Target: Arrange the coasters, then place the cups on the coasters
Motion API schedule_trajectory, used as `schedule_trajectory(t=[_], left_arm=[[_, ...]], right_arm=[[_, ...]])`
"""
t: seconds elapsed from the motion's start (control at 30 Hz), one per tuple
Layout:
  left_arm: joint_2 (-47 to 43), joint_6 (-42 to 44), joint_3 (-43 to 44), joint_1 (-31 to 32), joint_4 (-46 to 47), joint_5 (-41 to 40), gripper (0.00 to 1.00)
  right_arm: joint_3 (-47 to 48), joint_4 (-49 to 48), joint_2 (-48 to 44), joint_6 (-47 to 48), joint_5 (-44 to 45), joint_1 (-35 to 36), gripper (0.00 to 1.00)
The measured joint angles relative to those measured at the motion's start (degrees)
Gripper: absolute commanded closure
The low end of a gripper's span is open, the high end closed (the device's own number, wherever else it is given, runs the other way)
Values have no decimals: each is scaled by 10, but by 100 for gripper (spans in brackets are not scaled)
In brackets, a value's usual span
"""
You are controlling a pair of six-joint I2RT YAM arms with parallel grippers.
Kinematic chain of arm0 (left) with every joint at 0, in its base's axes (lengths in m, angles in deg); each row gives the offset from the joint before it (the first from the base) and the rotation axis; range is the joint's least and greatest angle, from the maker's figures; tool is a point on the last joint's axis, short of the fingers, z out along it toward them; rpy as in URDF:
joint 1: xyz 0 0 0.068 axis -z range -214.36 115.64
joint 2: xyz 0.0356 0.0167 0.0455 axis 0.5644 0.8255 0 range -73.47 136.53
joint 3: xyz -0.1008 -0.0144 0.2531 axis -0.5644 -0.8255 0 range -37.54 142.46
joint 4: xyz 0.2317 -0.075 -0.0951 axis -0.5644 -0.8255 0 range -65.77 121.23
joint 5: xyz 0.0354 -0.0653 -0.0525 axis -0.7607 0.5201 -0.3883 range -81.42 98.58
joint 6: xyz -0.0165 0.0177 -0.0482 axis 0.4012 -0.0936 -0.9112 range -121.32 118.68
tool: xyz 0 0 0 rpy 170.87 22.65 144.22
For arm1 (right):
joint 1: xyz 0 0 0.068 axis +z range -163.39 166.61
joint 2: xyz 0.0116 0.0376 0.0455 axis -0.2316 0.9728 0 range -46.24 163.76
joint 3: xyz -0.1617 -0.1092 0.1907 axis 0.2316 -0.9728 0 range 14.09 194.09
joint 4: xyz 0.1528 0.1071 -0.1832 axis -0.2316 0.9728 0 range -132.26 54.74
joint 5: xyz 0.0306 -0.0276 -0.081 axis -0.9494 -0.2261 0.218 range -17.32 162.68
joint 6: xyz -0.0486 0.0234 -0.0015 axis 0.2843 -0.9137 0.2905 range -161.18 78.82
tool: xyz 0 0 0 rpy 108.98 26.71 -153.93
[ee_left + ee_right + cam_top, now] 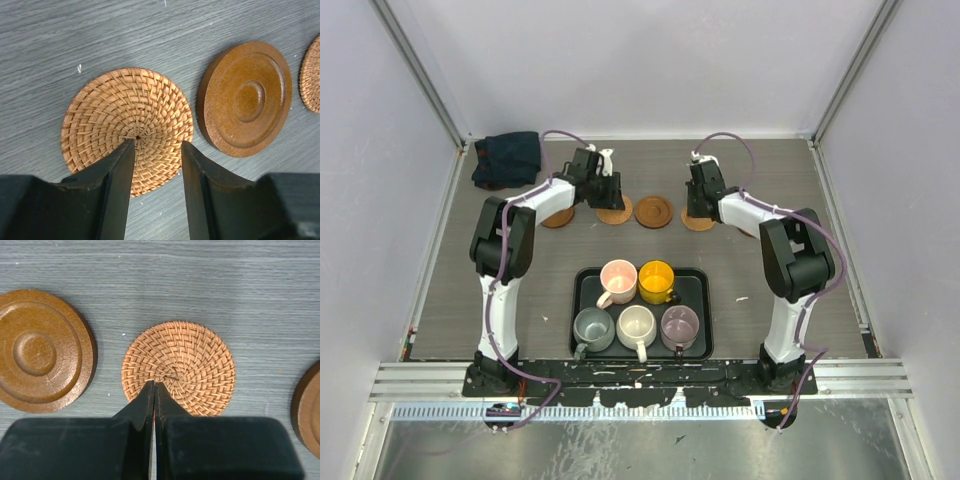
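Note:
Several round coasters lie in a row across the far table: a woven one (127, 130) under my left gripper (157, 142), a dark wooden one with raised rings (245, 97) to its right, then another woven one (178, 367). My left gripper stands open just above its woven coaster, with nothing between the fingers. My right gripper (155, 385) is shut and empty, its tips over the near edge of the second woven coaster. The pink (618, 278), yellow (657, 280), grey-green (593, 328), cream (637, 325) and mauve (680, 325) cups sit in the black tray (698, 287).
A dark folded cloth (507, 158) lies at the back left corner. One more coaster (558, 217) is partly hidden under my left arm, and a wooden one (307, 415) shows at the right wrist view's edge. Walls close in the table on three sides.

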State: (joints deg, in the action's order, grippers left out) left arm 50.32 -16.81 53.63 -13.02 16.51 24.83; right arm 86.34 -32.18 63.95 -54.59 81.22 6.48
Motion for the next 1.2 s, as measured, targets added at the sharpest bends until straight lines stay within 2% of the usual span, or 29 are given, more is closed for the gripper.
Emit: schedule_trajectory(t=[0.37, 0.77, 1.2], left_arm=[[11, 1, 25, 2, -45, -51, 55], [-7, -1, 2, -10, -50, -93, 56], [-18, 1, -14, -20, -53, -96, 56]], right_arm=[[-50, -10, -68, -8, 64, -11, 96], [-120, -10, -103, -19, 81, -87, 97], [-123, -10, -114, -22, 81, -174, 97]])
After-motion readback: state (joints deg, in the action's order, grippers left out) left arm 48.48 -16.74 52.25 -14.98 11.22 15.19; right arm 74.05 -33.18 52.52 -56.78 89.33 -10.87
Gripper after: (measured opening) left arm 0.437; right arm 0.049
